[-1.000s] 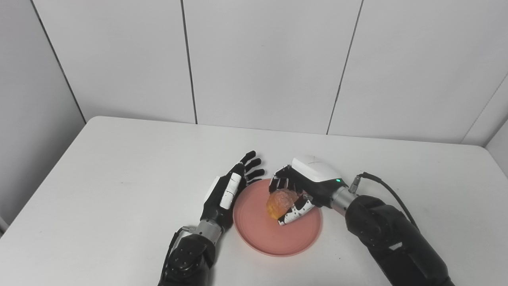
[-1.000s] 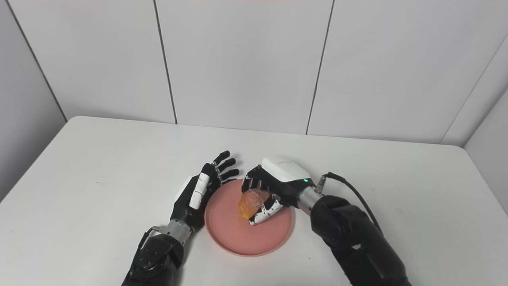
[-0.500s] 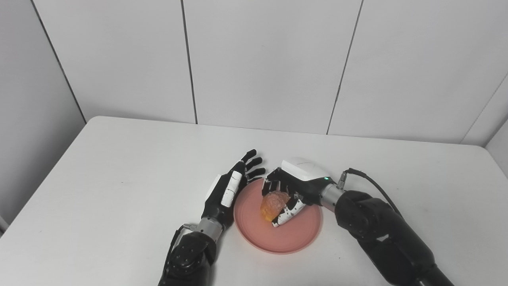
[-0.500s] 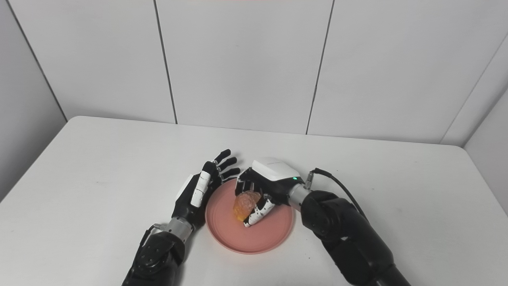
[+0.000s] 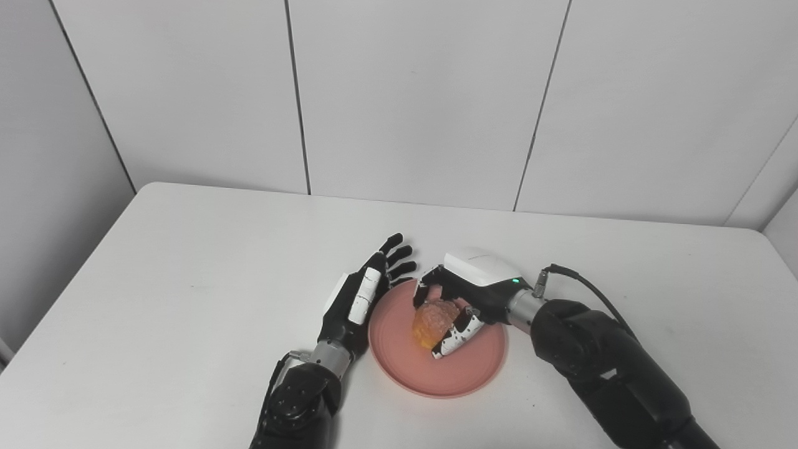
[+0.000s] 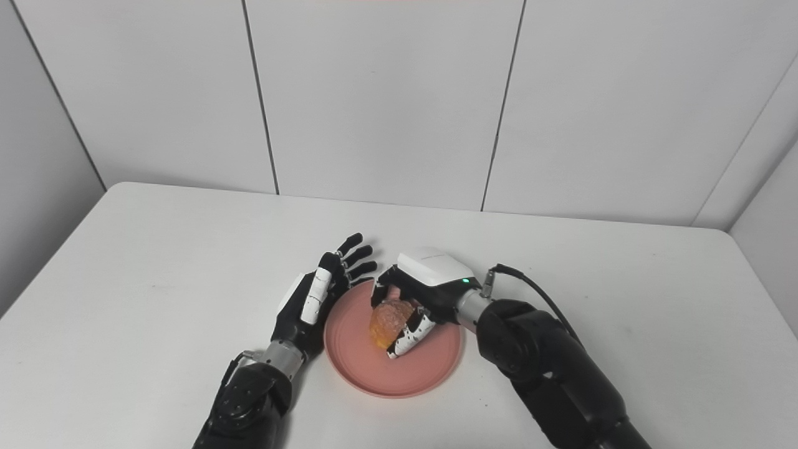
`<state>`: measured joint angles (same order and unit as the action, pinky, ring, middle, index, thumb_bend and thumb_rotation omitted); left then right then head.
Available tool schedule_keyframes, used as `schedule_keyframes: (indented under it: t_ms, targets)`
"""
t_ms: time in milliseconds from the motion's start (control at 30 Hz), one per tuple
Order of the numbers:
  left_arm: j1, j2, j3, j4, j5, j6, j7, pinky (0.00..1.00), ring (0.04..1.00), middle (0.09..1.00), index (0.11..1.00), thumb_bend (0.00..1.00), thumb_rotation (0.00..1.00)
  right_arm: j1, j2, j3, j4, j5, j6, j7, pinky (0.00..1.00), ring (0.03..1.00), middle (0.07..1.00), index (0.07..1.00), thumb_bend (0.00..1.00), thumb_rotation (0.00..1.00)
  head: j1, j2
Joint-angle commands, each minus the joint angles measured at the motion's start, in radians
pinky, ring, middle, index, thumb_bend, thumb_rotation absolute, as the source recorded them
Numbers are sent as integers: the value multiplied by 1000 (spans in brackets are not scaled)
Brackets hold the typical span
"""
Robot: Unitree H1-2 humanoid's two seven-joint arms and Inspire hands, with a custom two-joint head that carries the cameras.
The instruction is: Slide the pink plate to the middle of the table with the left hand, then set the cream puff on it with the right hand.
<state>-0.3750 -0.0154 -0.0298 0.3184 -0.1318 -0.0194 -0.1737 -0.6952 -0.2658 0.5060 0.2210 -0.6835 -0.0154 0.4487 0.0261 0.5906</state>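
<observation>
On the white table (image 5: 187,299), pink plate (image 5: 405,374) sits roughly mid-table, near the front edge side. Slide step looks done, judging by position.

Left hand (image 5: 358,299) lies just beside the plate's left rim, fingers apart and extended, holding nothing. Can't tell if it touches the rim.

Right hand (image 5: 464,299) is over the plate's far-right part, fingers curled round the cream puff (image 5: 431,323), thumb under its near side. Puff is clasped; whether its base already touches the plate surface can't be told from either view.

Key relation: puff is directly over the plate interior, a bit left of the right palm, inside the rim on all sides. So my read is the remaining move is straight down and let go, with no sideways correction. Risk: puff sticking to the fingers on release, or rolling toward the left rim.
</observation>
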Motion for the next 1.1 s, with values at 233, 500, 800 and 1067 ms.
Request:
schedule_keyframes:
  t_ms: [233, 500, 800, 1067]
  targets:
    - [18, -6, -2, 26, 6, 33, 10, 811, 855, 907, 897, 918, 915, -31, -22, -26, -38, 8, -6, 14, 711, 787, 779, 730, 1000, 351, -4, -1]
    - [17, -5, 0, 29, 3, 33, 9, 821, 853, 904, 899, 927, 913, -34, -33, -47, -69, 20, 0, 31, 713, 791, 783, 726, 1000, 348, -6, 0]
    - [15, -6, 5, 30, -2, 31, 9, 816, 866, 903, 895, 930, 903, -5, -17, -204, -141, 192, -33, -25, 665, 756, 760, 705, 1000, 467, -9, -1]
    - [11, -6, 9, 27, 8, 27, 20, 817, 856, 892, 894, 968, 903, 71, 80, -392, -188, 519, -42, -99, 584, 654, 691, 695, 957, 705, -9, -2]
